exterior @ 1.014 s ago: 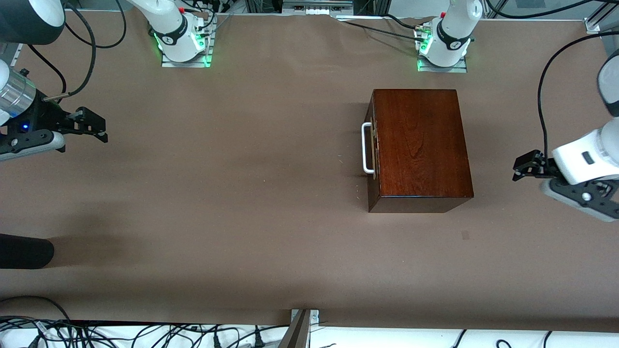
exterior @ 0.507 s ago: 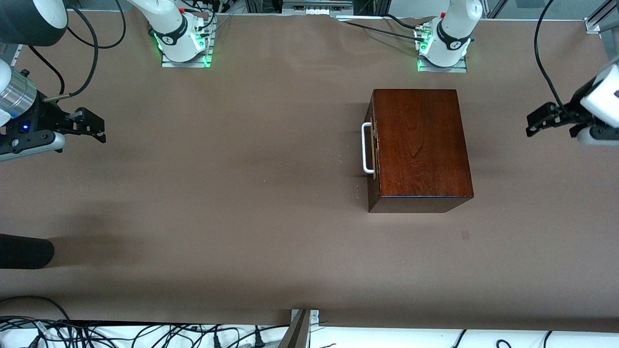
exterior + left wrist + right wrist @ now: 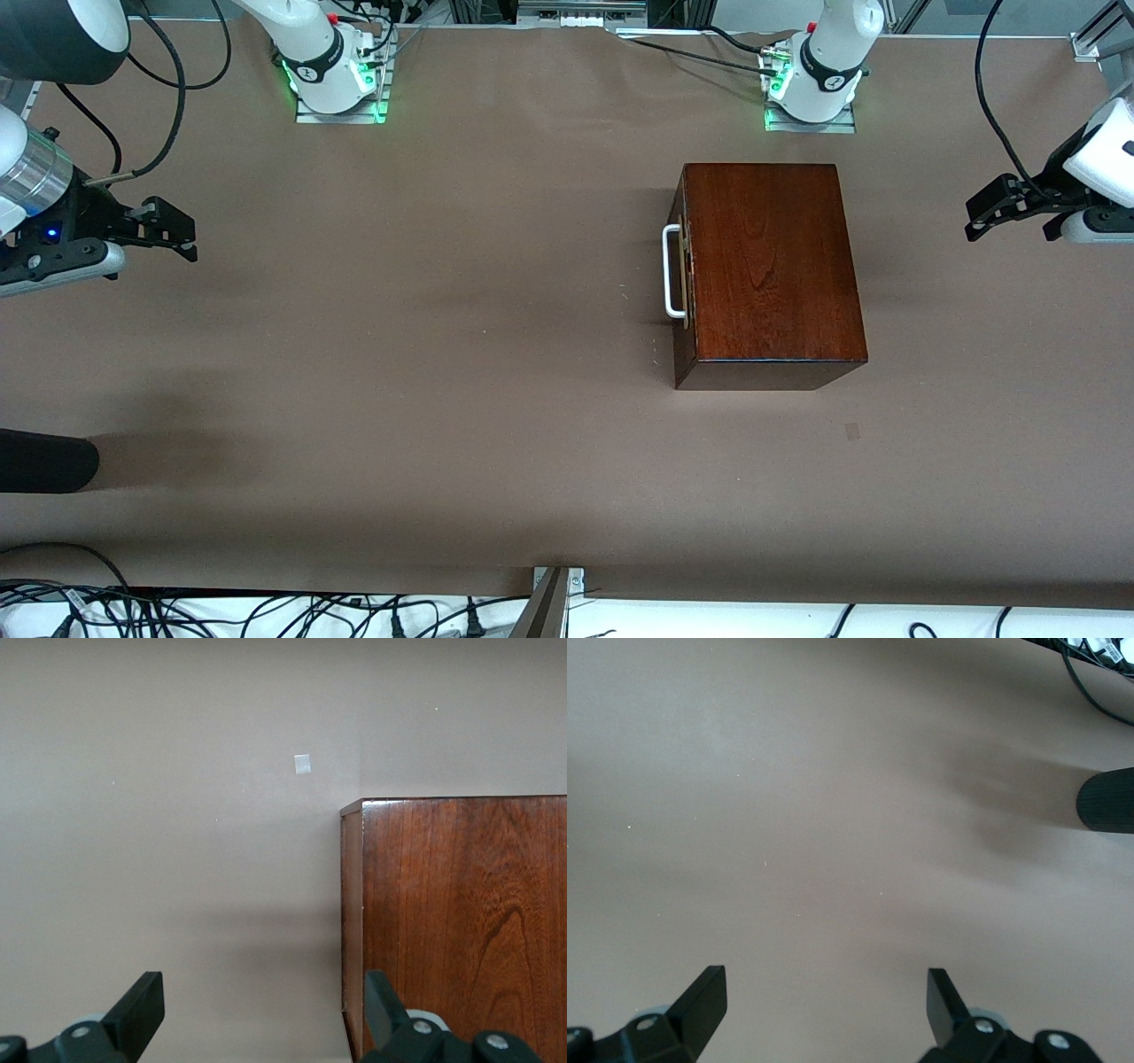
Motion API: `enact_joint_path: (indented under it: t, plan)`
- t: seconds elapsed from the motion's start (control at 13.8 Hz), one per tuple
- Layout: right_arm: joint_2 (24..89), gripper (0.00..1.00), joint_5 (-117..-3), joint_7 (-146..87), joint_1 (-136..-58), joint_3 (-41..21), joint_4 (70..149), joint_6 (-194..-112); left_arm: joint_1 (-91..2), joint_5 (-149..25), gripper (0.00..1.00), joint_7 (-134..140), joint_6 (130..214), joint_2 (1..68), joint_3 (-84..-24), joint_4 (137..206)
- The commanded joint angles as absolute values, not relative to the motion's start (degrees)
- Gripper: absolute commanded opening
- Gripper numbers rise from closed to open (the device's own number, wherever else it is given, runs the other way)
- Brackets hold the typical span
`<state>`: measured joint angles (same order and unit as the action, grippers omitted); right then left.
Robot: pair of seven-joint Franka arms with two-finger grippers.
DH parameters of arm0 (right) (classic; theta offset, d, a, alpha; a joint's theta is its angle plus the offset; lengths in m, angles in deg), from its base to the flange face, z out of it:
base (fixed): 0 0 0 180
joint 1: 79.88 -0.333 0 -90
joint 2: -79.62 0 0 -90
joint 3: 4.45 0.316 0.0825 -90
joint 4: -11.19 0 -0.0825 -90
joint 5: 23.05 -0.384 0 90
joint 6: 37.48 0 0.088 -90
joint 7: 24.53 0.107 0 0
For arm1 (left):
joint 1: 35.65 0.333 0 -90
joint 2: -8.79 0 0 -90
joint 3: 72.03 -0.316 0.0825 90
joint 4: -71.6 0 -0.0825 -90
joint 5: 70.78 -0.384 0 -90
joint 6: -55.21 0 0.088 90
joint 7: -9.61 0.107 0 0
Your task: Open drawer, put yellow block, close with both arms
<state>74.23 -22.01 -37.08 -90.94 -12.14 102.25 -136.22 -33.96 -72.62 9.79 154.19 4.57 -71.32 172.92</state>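
The dark mahogany box (image 3: 769, 270) stands on the table toward the left arm's end, its drawer shut, with the white bar handle (image 3: 672, 271) facing the right arm's end. The box also shows in the left wrist view (image 3: 461, 921). My left gripper (image 3: 979, 216) is open and empty, up in the air at the left arm's end of the table, apart from the box; it shows in its wrist view (image 3: 263, 1005). My right gripper (image 3: 182, 235) is open and empty at the right arm's end; it shows in its wrist view (image 3: 824, 1001). The yellow block is out of view.
A black rounded object (image 3: 44, 461) pokes in at the right arm's end, nearer the front camera; it also shows in the right wrist view (image 3: 1107, 800). A small pale patch (image 3: 852, 431) marks the brown table cover (image 3: 443, 354). Cables lie along the near edge.
My left gripper has risen and swung away from the front camera, from beside the box's near corner level to higher in the view. My right gripper has barely shifted.
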Motion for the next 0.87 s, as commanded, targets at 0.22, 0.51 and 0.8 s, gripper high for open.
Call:
enact_joint_path:
  t: [0.22,0.51,0.8]
  plan:
    - [74.0,1.0,-21.29,-37.88,-91.13,-12.36,101.28,-135.74,-34.42,-71.4,1.0,9.09,151.63,8.16,-71.86,167.85]
    - [74.0,1.0,-21.2,-37.89,-91.22,-12.36,101.28,-135.74,-34.25,-71.57,1.0,9.26,151.36,9.14,-71.77,167.14]
    - [74.0,1.0,-21.64,-37.45,-91.13,-12.36,101.28,-135.83,-34.25,-71.92,1.0,9.09,151.28,9.4,-71.77,167.14]
